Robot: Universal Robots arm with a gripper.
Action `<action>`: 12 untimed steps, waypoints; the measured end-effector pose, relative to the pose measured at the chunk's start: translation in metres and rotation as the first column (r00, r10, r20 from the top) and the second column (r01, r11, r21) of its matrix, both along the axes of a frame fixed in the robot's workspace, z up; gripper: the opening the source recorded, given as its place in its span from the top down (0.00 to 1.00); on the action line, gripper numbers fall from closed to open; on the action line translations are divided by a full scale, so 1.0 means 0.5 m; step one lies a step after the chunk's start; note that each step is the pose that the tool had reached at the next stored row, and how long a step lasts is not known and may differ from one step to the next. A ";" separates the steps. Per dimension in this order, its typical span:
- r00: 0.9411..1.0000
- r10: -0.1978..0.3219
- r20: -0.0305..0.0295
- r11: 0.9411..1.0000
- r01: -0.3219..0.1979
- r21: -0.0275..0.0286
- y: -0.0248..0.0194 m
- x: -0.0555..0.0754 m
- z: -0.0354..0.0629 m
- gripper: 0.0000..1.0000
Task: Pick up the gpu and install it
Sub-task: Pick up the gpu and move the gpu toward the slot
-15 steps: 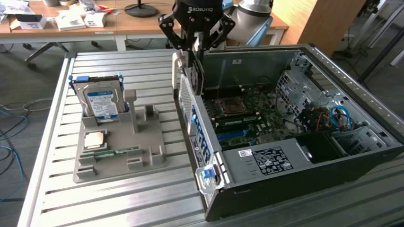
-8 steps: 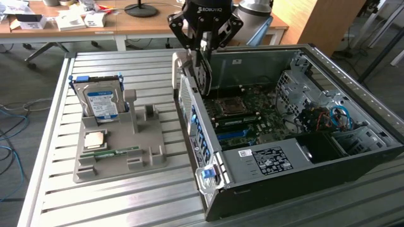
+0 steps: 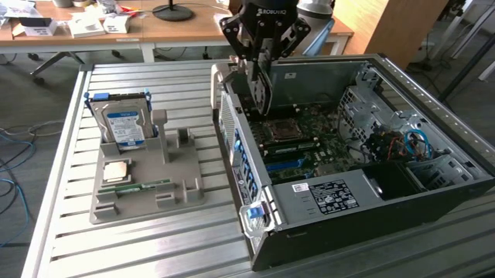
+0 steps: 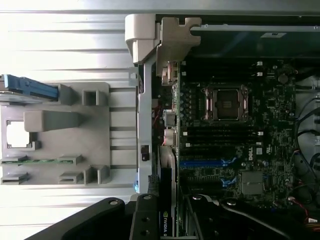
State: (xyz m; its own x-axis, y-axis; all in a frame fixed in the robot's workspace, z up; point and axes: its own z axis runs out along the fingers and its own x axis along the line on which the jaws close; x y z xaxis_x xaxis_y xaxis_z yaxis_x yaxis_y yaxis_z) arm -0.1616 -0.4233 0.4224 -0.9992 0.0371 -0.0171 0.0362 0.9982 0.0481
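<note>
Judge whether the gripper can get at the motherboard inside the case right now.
Probably yes: the case is open upward and nothing covers the motherboard below the gripper, which holds the gpu over it.

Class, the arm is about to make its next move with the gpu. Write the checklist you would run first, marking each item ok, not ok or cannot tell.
1. gpu gripped by the gripper: ok, jaws closed on its upper part.
2. Card roughly upright over the open computer case: ok.
3. Card's lower edge lined up with a slot on the motherboard: cannot tell.
4. Card seated: not ok, it hangs above the board.
5. Hard drive and memory stick in the grey fixture, apart from the arm: ok.
6. Red and blue cables away from the card: ok.
</note>
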 end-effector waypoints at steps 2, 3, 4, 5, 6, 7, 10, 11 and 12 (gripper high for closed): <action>1.000 0.000 0.000 1.000 0.000 0.000 0.0000 0.011 0.000 0.74; 1.000 0.000 0.000 1.000 0.000 0.000 0.0000 0.017 0.000 0.74; 1.000 0.000 0.000 1.000 0.000 0.001 0.0000 0.024 0.000 0.74; 1.000 0.000 0.000 1.000 0.000 0.001 0.0000 0.031 0.000 0.74; 1.000 0.000 0.000 1.000 0.000 0.001 0.0000 0.037 0.000 0.74; 1.000 0.000 0.000 1.000 0.000 0.001 0.0000 0.044 0.000 0.74; 1.000 0.000 0.000 1.000 0.000 0.002 0.0000 0.068 0.000 0.74; 1.000 0.000 0.000 1.000 0.000 0.002 0.0000 0.076 0.000 0.74; 1.000 0.000 0.000 1.000 0.000 0.003 -0.0001 0.084 0.000 0.74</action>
